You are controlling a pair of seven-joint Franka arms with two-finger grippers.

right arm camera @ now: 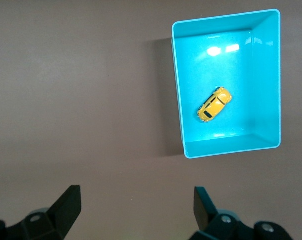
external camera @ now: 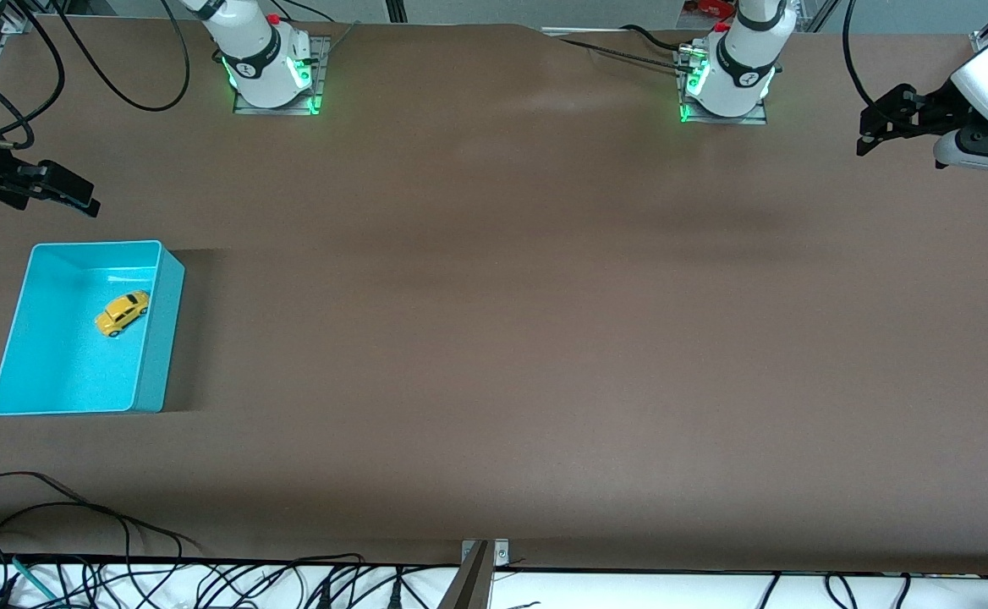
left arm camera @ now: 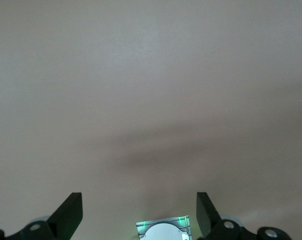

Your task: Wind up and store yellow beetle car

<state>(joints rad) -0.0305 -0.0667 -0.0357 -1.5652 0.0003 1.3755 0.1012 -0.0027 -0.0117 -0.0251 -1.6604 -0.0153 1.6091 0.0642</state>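
front view: we see the car lying in the bin at the right arm's end of the table. our right gripper and left gripper both hang spread wide, holding nothing, each over its own table end.

text: none legible | labels: none | brands: none | numbers: none | signs: none on any surface

Your right gripper hangs above bare brown table, its fingers spread wide with nothing between them. Near it sits the turquoise bin, and the yellow beetle car lies diagonally on the bin's floor.
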